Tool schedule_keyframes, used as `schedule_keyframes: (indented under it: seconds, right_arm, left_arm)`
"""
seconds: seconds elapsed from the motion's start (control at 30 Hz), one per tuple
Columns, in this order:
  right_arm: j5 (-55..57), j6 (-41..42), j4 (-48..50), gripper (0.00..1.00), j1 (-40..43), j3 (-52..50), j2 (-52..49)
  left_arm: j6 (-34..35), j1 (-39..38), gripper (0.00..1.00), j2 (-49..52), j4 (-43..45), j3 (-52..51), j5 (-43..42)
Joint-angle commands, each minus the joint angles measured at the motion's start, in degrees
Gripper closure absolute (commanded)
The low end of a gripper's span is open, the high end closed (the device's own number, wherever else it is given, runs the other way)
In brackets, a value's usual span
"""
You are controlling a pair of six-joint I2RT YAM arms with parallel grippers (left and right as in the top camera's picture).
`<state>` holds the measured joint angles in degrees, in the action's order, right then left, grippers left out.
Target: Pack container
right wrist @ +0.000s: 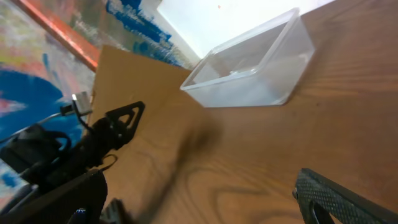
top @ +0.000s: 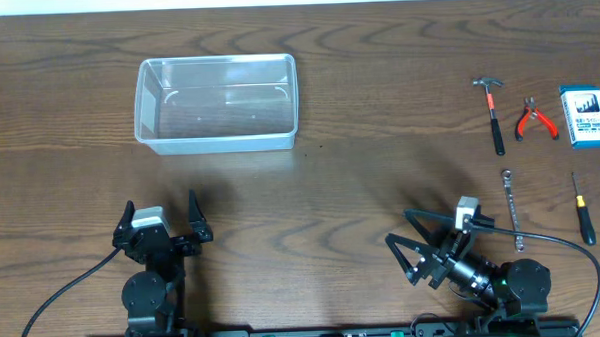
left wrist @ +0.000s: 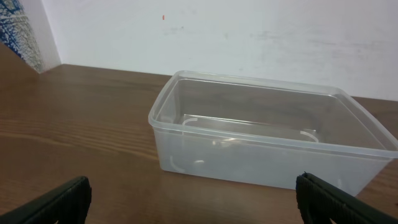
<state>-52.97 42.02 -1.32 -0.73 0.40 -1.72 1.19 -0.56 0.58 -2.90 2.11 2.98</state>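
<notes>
- container point(top: 219, 141): left of centre on the table point(top: 360, 171), upright, open top, nothing in it. Light clear plastic, so a knock on the rim would likely slide or tip it.
- left gripper point(top: 161, 205): sits in front of the container, jaws spread wide, nothing between them.
- right gripper point(top: 397, 227): raised near the front edge, tilted toward the container, jaws spread full, holding nothing.
- hammer point(top: 492, 112): far right, well apart from the container. It looks head-heavy; a pinch on the handle may let it swing or drop on the long carry across.
- wrench point(top: 512, 209): nearest tool to the right gripper. It's thin and flat on the wood, so the fingers may push it instead of lifting it.
- pliers point(top: 533, 120), screwdriver point(top: 582, 209), blue-and-white box point(top: 586, 115): right edge, long reach. The round screwdriver could roll off if nudged.
- nothing packed yet; every item has to cross the whole table.
</notes>
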Motion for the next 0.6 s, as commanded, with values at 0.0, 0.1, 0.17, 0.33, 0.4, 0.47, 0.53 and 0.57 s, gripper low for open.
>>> schedule_keyframes:
  seconds: [0.0,0.1,0.17,0.33,0.4,0.47,0.53,0.57]
  right_arm:
    - [-3.5,3.8,0.5,0.01,-0.09,0.5,-0.11]
    - [-5.75,4.7,0.48,0.01,-0.09,0.61,-0.11]
    - [-5.99,4.68,0.46,0.01,-0.09,1.11,-0.11]
    - [-1.33,2.84,0.39,0.01,0.42,4.81,-0.37]
    - [-0.31,1.68,0.24,0.01,0.72,7.34,-1.46]
    - [0.57,-1.16,-0.13,0.01,1.14,10.6,-3.93]
    - [3.02,-4.48,-1.75,0.01,1.6,14.64,-7.61]
    - [3.96,-6.4,-2.34,0.01,1.81,16.63,-9.51]
  left_arm:
    - [-0.98,0.0,0.02,-0.24,-0.87,-1.88,0.26]
    - [-0.98,0.0,0.02,-0.24,-0.87,-1.88,0.26]
    - [-0.98,0.0,0.02,-0.24,-0.87,-1.88,0.26]
    - [-0.98,0.0,0.02,-0.24,-0.87,-1.88,0.26]
    - [-0.98,0.0,0.02,-0.24,-0.87,-1.88,0.26]
    - [-0.98,0.0,0.02,-0.24,-0.87,-1.88,0.26]
    - [-0.98,0.0,0.02,-0.24,-0.87,-1.88,0.26]
    - [-0.98,0.0,0.02,-0.24,-0.87,-1.88,0.26]
